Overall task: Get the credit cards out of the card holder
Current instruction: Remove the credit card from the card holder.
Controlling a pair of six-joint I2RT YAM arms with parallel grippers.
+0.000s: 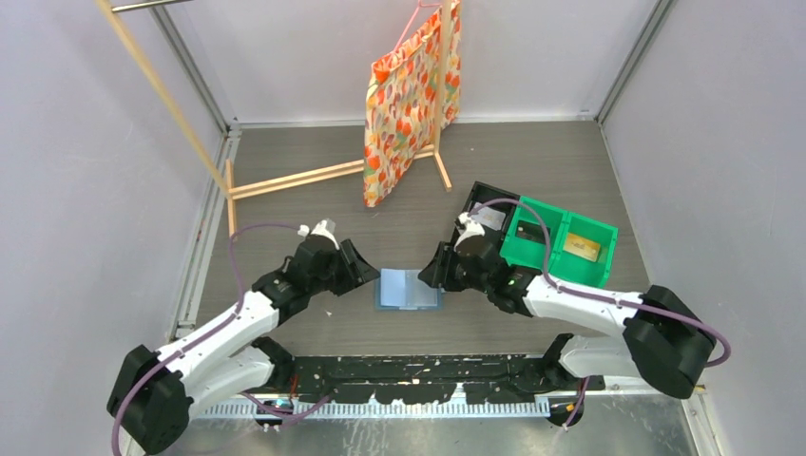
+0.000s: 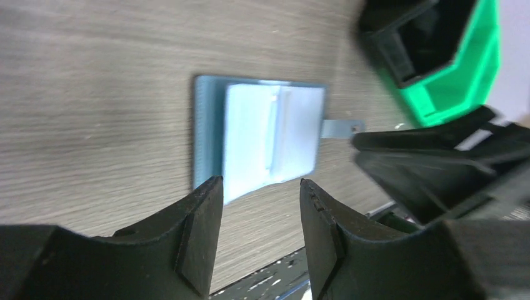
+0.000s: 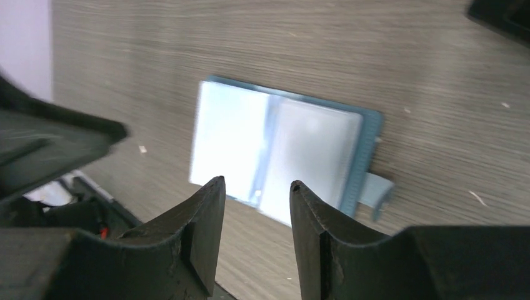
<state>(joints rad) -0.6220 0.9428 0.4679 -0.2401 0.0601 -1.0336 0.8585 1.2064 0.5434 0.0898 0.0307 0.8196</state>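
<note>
The teal-blue card holder (image 1: 409, 289) lies open and flat on the table, its pale sleeve leaves up. It also shows in the left wrist view (image 2: 259, 140) and the right wrist view (image 3: 275, 150), with its clasp tab sticking out on the side towards my right gripper. I cannot tell if cards are inside the sleeves. A tan-yellow card (image 1: 582, 249) lies in the green bin (image 1: 597, 271). A whitish card (image 1: 488, 218) lies in the black bin (image 1: 478, 195). My left gripper (image 1: 369, 273) (image 2: 259, 187) is open and empty at the holder's left edge. My right gripper (image 1: 433, 271) (image 3: 255, 184) is open and empty at its right edge.
A wooden rack (image 1: 285, 179) with a patterned orange bag (image 1: 409, 95) stands at the back. The green and black bins sit right behind my right arm. Side walls close in the table on both sides.
</note>
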